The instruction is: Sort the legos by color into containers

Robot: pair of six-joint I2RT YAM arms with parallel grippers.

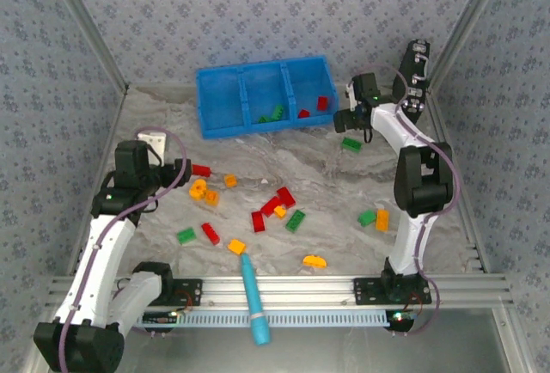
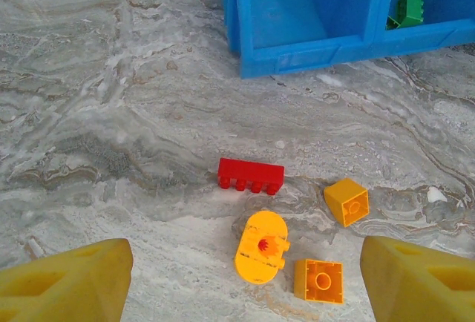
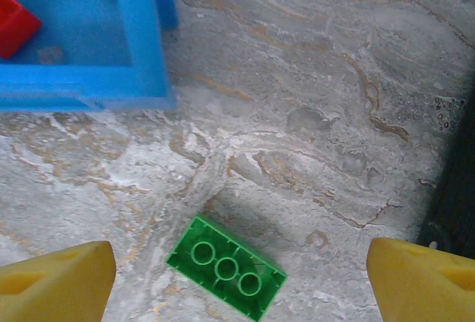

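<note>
Plainly, the small green plastic brick (image 3: 226, 276) near the blue plastic tray (image 3: 74, 88) looks light, rigid, slick: pinch its long sides. Both arms' jaws gape wide, empty.

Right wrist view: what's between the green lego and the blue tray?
Nothing. In the right wrist view, the stretch of table between the green lego and the tray is bare.

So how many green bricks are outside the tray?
4 green bricks: one under the right gripper, one right by an orange brick, one central, one front left. Arms may hide more.
</note>
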